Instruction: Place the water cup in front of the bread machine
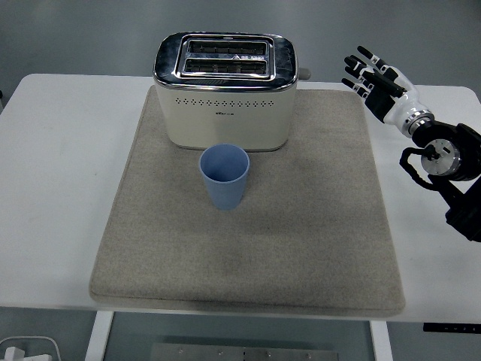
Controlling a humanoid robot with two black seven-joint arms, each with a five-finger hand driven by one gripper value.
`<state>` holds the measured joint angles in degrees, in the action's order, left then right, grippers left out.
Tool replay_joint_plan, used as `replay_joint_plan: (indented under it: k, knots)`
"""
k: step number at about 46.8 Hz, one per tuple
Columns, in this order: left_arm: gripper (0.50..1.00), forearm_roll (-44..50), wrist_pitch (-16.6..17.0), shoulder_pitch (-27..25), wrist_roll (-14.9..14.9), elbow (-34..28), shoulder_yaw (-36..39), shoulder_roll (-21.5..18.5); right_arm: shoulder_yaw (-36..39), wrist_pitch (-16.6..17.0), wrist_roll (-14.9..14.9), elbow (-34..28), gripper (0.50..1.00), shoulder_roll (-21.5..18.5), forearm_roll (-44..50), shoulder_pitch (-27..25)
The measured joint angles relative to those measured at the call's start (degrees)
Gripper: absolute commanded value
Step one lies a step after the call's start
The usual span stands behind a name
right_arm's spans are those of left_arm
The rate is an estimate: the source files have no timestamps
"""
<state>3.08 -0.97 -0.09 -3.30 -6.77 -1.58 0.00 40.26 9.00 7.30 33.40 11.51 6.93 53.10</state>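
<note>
Nearest you, the white table (60, 188) carried a grey felt mat (248, 248) that reached almost to its front edge; the mat's near half was bare, which left room but was not where the task wanted anything.

Further in, the blue water cup (224, 176) stood upright on the mat, mouth up and apparently empty; it sat just in front of the toaster (225, 90), roughly centred on its front face and very close to it, though you could not tell from this angle whether they touched. That placement matched the task, so you could judge the cup as delivered; nothing held it, and it stood on its own base.

Beyond the cup, the cream toaster with 2 chrome-rimmed slots occupied the back of the mat, its perforated front facing you; that face gave the sense of "in front" used here.

Off to the far right, the right hand (379, 83) hung above the table beyond the mat's back corner, well apart from both cup and toaster; its fingers (361, 68) were spread and straight, gripping nothing, which suited a hand with no further work on the cup. The left arm did not show at all; 1 arm alone was in play.
</note>
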Motion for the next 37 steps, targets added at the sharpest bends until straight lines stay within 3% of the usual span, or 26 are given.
replay_joint_plan:
  k: [12, 37]
  knots:
    - [1.000, 0.00, 0.00, -0.01, -0.03, 0.00, 0.00, 0.00, 2.68, -0.08, 0.12, -0.78, 0.928, -1.98, -3.66, 0.00]
    - [1.000, 0.00, 0.00, 0.00, -0.02, 0.00, 0.00, 0.00, 3.25, -0.16, 0.18, -1.06, 0.928, -1.35, -7.72, 0.25]
